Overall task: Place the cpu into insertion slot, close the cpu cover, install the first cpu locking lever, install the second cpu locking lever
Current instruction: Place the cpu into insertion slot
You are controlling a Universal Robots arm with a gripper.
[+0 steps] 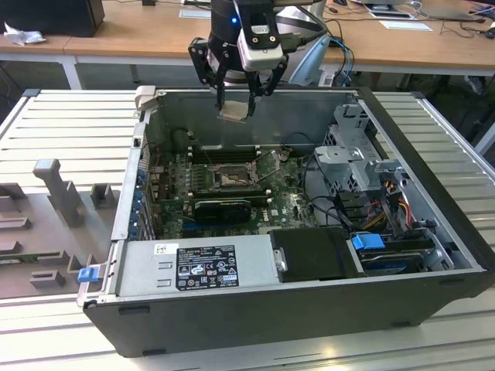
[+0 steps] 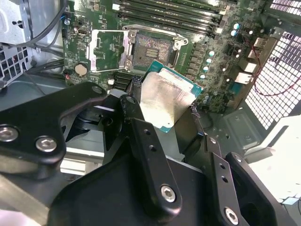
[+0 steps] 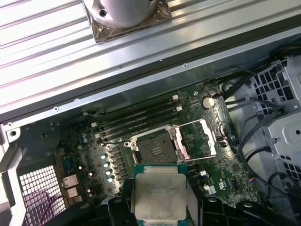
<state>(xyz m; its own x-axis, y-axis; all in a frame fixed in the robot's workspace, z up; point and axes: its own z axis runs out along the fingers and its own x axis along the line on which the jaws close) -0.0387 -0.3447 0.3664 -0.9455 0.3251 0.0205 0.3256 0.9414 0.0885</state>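
The gripper (image 2: 164, 112) pinches the cpu (image 2: 165, 96) above the insertion slot (image 2: 153, 49), whose cpu cover (image 3: 210, 137) seems swung open.

The end effector (image 1: 235, 99) hangs above the back wall of an open computer case (image 1: 271, 325), its dark fingers pinching a small pale chip (image 1: 234, 110) from both sides. The chip is well above the socket (image 1: 230, 178), which lies uncovered on the green board (image 1: 286, 205). The socket's thin metal cover (image 1: 268, 165) is tilted up on the exterior view's right of it. A grey power supply (image 1: 197, 267) sits along the near side of the case. The case rests on a ribbed metal worktop (image 1: 69, 124).
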